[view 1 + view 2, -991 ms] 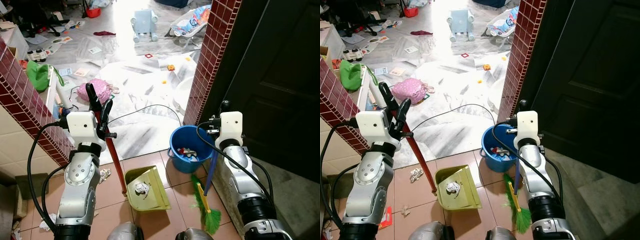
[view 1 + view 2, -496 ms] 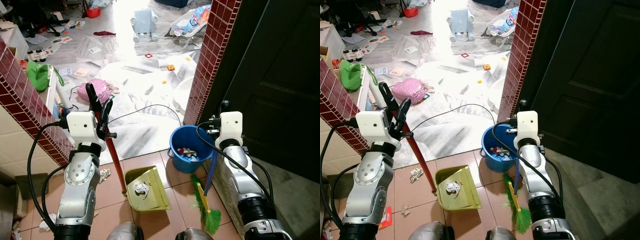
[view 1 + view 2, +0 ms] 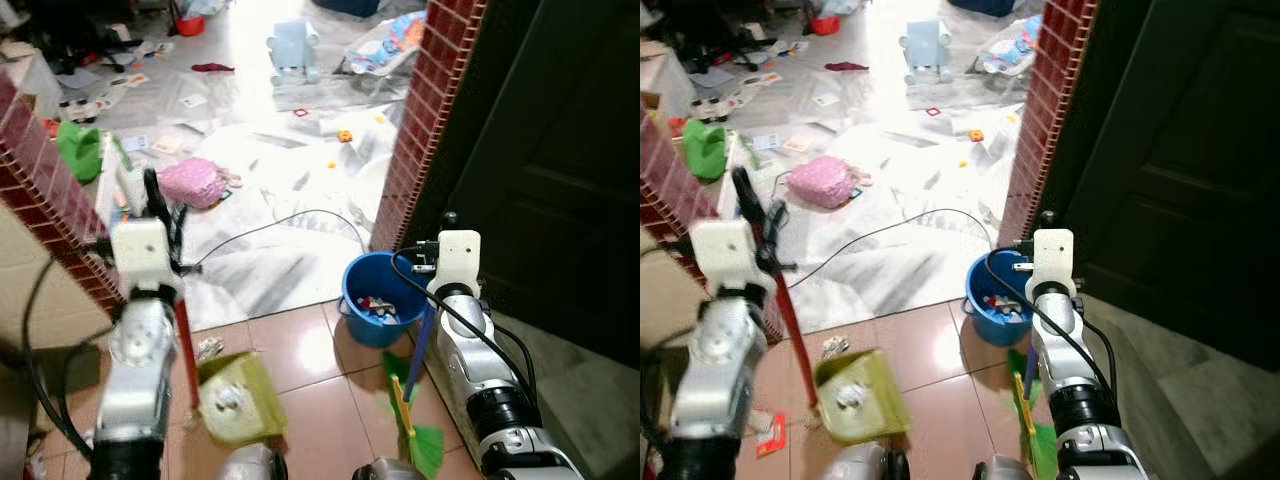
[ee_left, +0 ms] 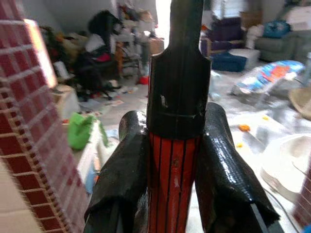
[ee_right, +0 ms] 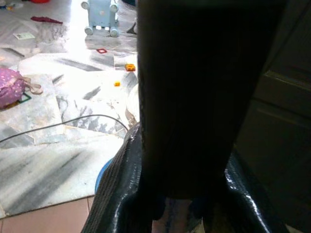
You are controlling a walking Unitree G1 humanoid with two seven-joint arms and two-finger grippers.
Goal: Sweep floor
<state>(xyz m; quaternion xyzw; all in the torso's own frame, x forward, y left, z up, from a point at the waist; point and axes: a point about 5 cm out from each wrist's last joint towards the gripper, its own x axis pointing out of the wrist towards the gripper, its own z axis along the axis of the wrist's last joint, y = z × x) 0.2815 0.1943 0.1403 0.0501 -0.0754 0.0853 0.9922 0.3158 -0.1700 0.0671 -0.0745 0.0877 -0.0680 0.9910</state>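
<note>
The left gripper (image 4: 175, 160) clamps the red-and-black dustpan handle (image 4: 171, 179), a grip the wrist view shows; the yellow-green plastic dustpan (image 3: 235, 398), blurred, carries crumpled paper (image 3: 229, 397); the round blue plastic bucket (image 3: 377, 298) stands right; the right gripper (image 5: 182, 194) holds the green broom (image 3: 418, 435) by its dark handle.

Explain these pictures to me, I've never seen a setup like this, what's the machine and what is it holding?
It is a humanoid robot seen through its own cameras. The two wide pictures come from its head, looking down at the floor. The two close-ups come from cameras on its wrists. Its left gripper is closed around the red handle of a yellow-green dustpan, which has crumpled paper in it. Its right gripper grips a blue-handled broom with green bristles. A blue bucket stands on the tiles between them. Beyond lie a pink bag, a black cable and scattered litter.
</note>
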